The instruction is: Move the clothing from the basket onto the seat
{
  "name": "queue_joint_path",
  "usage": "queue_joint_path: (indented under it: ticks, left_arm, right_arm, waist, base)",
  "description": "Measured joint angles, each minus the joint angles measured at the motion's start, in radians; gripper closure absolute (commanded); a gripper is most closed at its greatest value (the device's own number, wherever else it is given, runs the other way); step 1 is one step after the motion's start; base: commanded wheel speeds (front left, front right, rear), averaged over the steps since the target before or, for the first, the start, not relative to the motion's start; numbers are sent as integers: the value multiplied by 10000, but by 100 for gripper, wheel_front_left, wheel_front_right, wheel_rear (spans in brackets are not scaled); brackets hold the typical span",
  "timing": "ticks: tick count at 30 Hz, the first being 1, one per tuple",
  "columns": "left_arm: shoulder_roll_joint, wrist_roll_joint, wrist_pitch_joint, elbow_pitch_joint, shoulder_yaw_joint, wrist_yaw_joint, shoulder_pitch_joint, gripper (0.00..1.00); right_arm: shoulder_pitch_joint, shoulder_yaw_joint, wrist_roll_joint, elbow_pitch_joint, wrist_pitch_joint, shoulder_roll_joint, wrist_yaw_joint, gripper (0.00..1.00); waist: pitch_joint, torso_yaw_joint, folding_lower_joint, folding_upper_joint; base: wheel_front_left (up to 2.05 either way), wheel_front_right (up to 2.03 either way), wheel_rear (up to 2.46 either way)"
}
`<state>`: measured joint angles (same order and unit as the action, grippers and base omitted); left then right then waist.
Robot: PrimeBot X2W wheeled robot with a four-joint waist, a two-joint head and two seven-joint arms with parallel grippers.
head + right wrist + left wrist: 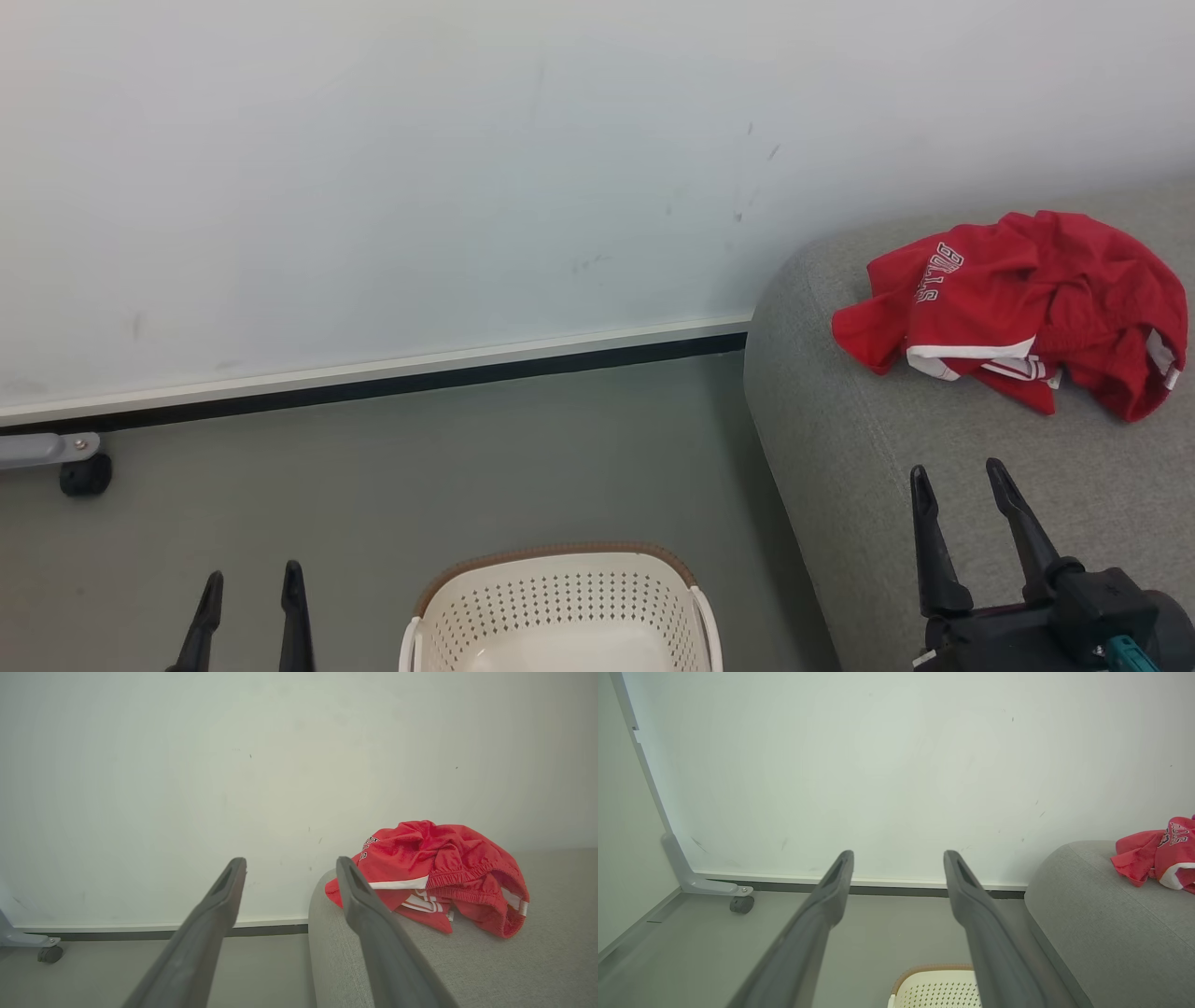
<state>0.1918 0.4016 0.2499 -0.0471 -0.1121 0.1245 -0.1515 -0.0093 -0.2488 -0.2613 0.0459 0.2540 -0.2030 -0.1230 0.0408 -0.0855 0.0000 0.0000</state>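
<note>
Head view, clothing: the clothing [1018,313] lies as one crumpled red heap in the right middle of the frame, on top of the seat [840,448], near its rounded end.
Head view, basket: the basket [560,597] is at the bottom centre, on the floor just left of the seat. The part of its inside that shows is bare, and the frame edge cuts off the rest.
Head view, left gripper: the left gripper [254,574] is at the lower left with its fingers spread and nothing between them. It stands left of the basket and apart from it.
Head view, right gripper: the right gripper [959,469] is at the lower right, over the seat, with its fingers spread and empty.
Head view, key relation: the heap lies above and slightly right of the right gripper, with its long axis running left to right. The right arm is much the nearer one.
Left wrist view: the fingers [840,877] stand wide apart and point at the wall. The basket rim is at the bottom centre and the clothing is at the far right edge, on the seat.
Right wrist view: the fingers [224,891] are spread and hold nothing. The clothing is just right of the right fingertip, on the seat beyond it and not touched.
Judgement: the transfer looks done, unless the hidden part of the basket holds more.
</note>
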Motion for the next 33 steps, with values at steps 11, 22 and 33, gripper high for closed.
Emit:
queue_joint_path:
  ticks: [11,22,33]
  left_arm:
    - [-52,-261,-15,-58,-50,-10,-20,100]
    - [-336,362,-284,-617,-2,-119,-174,100]
    - [-445,1705,-685,-779,242,-382,54,100]
  right_arm:
    - [60,63,67,46,-19,36,0,100]
    - [451,240,-545,644,-255,307,128,100]
    - [373,637,-2075,861,-696,462,372,100]
  waist:
    - [36,33,0,0]
    - [5,85,1,1]
    - [-46,179,2,1]
  base:
    - [0,0,0]
    - [0,0,0]
    - [0,0,0]
